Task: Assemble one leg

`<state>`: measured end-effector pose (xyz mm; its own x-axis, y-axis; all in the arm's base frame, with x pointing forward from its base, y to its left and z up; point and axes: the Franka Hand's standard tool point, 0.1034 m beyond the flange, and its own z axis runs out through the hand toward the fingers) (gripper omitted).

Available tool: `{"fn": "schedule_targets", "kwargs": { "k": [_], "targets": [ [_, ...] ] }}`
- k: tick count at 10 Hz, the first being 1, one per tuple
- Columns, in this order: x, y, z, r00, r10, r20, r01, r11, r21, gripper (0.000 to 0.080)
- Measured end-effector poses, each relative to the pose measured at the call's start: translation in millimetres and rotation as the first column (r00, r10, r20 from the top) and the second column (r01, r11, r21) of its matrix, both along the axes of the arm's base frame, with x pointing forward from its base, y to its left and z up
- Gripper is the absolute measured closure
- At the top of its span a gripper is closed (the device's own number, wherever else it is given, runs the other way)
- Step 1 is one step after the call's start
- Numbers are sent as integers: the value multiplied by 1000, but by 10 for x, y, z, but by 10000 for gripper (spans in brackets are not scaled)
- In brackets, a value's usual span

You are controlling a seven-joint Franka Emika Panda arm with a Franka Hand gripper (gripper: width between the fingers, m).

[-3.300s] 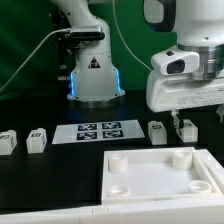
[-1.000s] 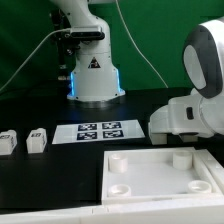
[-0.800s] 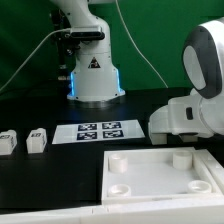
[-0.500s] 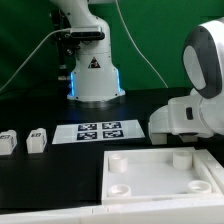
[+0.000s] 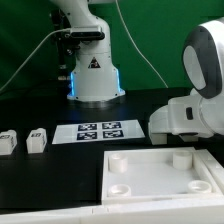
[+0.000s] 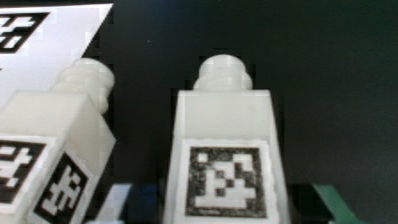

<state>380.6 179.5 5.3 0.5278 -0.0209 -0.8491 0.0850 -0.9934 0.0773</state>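
Closing or lifting carelessly is the main hazard here. The claw [image 6: 228, 206] straddles one small white plastic block-shaped leg [image 6: 228, 140], which has a rounded stud on its end and a black-and-white square tag on its face. A dark finger [image 6: 139, 203] shows at each side of it. The gaps look very slim, but I cannot tell whether the pads press the leg or only flank it.

Just beside it stands the neighbouring leg [image 6: 63, 125], of the same kind, and one finger sits in the narrow channel between the two. If the claw is off-centre, I judge that this finger could nudge or tip the neighbouring leg. The grip might also catch only an edge, so the piece twists as it rises.

In the exterior view the arm's bulky white housing [image 5: 190, 112] hides the upper parts of both legs, so nothing there confirms the grip. The leg stands on the black table [image 5: 30, 175] under that housing, at the exterior view's right.

Counted:
- **Legs:** four by my reading, two in the wrist view, plus an outer leg [image 5: 8, 142] and an inner leg [image 5: 37, 140] at the exterior view's left, well apart from the claw.
- **Socket board:** one large flat white socket board [image 5: 160, 172] with round corner sockets.
- **Marker board:** one thin marker board [image 5: 97, 131].
- **Robot:** two arms, one claw.
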Motion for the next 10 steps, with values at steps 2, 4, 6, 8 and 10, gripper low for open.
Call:
{"fn": "schedule_targets", "kwargs": {
  "k": [2, 4, 6, 8, 10],
  "targets": [
    [0, 0, 0, 1000, 0, 0, 0, 1000, 0, 505],
    [0, 0, 0, 1000, 0, 0, 0, 1000, 0, 505],
    [40, 12, 14, 1000, -2, 31, 2, 1000, 6, 504],
    [246, 1, 250, 995, 9, 95, -12, 999, 35, 504],
    [524, 26, 730, 919, 21, 395, -50, 997, 64, 504]
  ]
}}
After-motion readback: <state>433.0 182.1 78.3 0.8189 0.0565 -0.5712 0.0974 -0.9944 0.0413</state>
